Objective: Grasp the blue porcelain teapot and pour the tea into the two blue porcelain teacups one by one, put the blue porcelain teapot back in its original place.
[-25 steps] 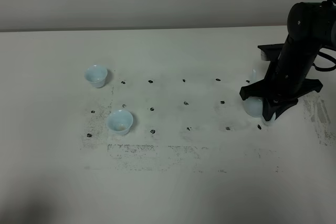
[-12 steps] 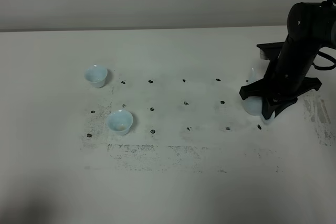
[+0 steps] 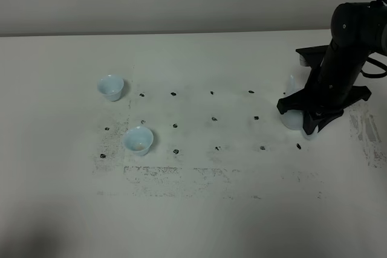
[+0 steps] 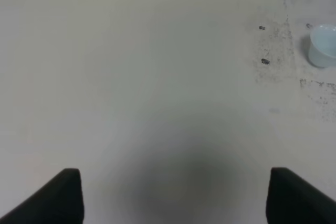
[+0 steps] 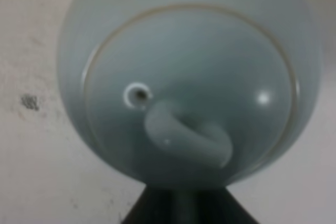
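Exterior high view: the teapot (image 3: 291,119) is seen at the right of the frame, largely covered by the right gripper (image 3: 304,122). The far cup (image 3: 110,87) and the near cup (image 3: 138,140) are set well apart from it, at the left of the table (image 3: 199,222). In the right wrist view, the right gripper's fingers (image 5: 178,208) are drawn together into one dark mass, clamped at the teapot's edge. The left gripper (image 4: 176,198) is spread wide, and nothing is held in it.

teapot (image 3: 291,120) no higher, right hand (image 3: 307,117) at the same height
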`<state>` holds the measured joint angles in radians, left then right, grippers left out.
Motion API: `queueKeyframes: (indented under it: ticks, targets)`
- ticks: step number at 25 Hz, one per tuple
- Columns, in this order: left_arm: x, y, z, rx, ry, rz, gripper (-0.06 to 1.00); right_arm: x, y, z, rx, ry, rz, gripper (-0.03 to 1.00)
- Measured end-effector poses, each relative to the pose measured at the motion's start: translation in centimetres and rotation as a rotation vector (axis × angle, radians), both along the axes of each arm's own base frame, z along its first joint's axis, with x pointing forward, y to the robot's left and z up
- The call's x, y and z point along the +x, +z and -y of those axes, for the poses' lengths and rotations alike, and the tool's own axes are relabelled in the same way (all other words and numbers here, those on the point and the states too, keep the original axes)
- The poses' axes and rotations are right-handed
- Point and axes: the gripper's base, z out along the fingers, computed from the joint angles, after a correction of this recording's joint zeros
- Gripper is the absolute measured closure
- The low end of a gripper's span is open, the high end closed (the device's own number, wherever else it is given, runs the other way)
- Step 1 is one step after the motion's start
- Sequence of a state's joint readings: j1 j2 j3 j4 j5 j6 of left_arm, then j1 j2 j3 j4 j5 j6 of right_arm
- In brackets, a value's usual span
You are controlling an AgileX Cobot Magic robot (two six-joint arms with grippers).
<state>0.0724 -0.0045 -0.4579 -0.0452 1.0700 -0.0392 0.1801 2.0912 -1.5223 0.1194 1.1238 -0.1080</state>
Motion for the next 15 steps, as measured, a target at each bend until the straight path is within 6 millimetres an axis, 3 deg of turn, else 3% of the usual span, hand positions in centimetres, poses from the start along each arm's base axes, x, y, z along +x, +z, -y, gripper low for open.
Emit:
queueKeyframes:
  ticks: [8,15]
  targets:
    - [0.0,0.0,0.0,0.0,0.0,0.0,0.26,0.0,4.5,-0.2,0.004,0.07,0.052,0.91]
    - [0.0,0.0,0.0,0.0,0.0,0.0,0.26,2.2,9.2,-3.7,0.026,0.2,0.251,0.91]
